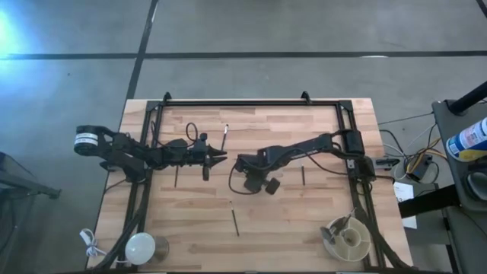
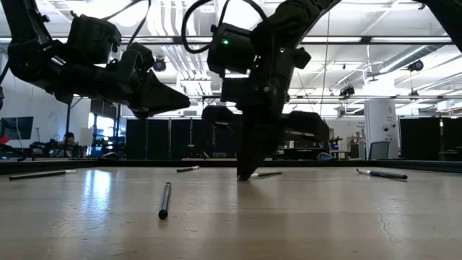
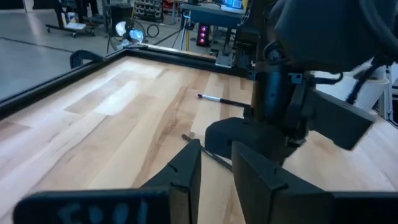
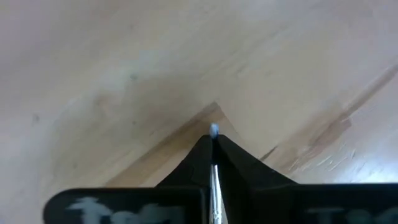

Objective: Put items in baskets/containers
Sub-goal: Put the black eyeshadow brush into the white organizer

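My right gripper (image 1: 255, 176) (image 2: 244, 175) (image 4: 213, 140) points steeply down at the middle of the wooden table and is shut on a thin silver-shafted brush (image 2: 268, 174). My left gripper (image 1: 221, 157) (image 2: 184, 99) (image 3: 216, 168) hangs level above the table just left of it, open, with nothing between its fingers. Loose brushes lie flat on the wood: one near the far rail (image 1: 226, 135), one at the left (image 1: 176, 176), one at the right (image 1: 303, 175) and one toward the near edge (image 1: 235, 221). The round beige basket (image 1: 365, 243) stands at the near right corner with a small grey piece in it. My right gripper pinches the brush between its two fingertips close to one end; the small pale end (image 4: 213, 129) shows just past the tips. The silver shaft (image 4: 215, 186) runs back along the slit between the fingers. The fingers come from above, steeply slanted, their tips down at the tabletop.
A white glossy dome with a cord (image 1: 141, 245) sits at the near left corner. A black frame rail (image 1: 251, 102) runs along the table's far side and down both sides. A loose brush lies between the grippers and the near edge.
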Controlling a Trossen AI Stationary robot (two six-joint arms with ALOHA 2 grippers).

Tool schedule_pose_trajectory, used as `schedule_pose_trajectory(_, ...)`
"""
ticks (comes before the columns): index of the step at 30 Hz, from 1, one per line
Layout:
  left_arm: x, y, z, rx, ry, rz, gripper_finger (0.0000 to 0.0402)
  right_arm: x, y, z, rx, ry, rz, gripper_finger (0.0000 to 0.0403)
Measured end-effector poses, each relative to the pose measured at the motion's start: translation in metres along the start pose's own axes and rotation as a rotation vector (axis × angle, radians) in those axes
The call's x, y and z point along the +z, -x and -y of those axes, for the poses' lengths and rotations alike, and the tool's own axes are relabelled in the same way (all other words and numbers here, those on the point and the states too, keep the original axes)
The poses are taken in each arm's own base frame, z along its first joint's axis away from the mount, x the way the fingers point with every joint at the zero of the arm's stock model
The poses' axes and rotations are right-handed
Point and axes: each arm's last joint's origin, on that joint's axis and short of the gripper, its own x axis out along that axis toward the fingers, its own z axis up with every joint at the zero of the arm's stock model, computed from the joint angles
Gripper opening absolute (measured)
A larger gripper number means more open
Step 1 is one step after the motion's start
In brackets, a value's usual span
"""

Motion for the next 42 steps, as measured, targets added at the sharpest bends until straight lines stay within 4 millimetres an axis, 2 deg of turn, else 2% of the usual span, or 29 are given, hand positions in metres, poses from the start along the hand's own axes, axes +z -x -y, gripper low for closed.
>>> schedule_pose_trajectory(8, 0.001, -0.002, -0.002, 0.073, 0.042, -0.001, 0.0083, -0.002, 0.011, 0.006, 0.016, -0.235, 0.144, 0.0009)
schedule_pose_trajectory(15, 0.005, -0.003, -0.002, 0.093, 0.040, 0.034, 0.0083, -0.007, 0.033, 0.004, -0.134, -0.364, 0.302, 0.0008)
schedule_pose_trajectory(23, 0.013, -0.002, 0.000, 0.031, 0.036, 0.116, 0.0083, -0.011, 0.089, -0.008, -0.440, -0.487, 0.580, 0.0008)
schedule_pose_trajectory(27, 0.018, -0.004, 0.003, 0.001, 0.046, 0.147, 0.0083, -0.012, 0.121, -0.013, -0.604, -0.558, 0.790, 0.0008)
schedule_pose_trajectory(30, 0.027, -0.010, 0.008, -0.024, 0.050, 0.181, 0.0083, -0.015, 0.135, -0.017, -0.688, -0.613, 0.947, 0.0008)
schedule_pose_trajectory(35, 0.042, -0.022, 0.021, -0.079, 0.033, 0.246, 0.0083, -0.013, 0.149, -0.018, -0.761, -0.634, 1.169, 0.0008)
schedule_pose_trajectory(42, 0.057, -0.038, 0.028, -0.099, 0.012, 0.293, 0.0083, -0.011, 0.155, -0.018, -0.789, -0.630, 1.241, 0.0008)
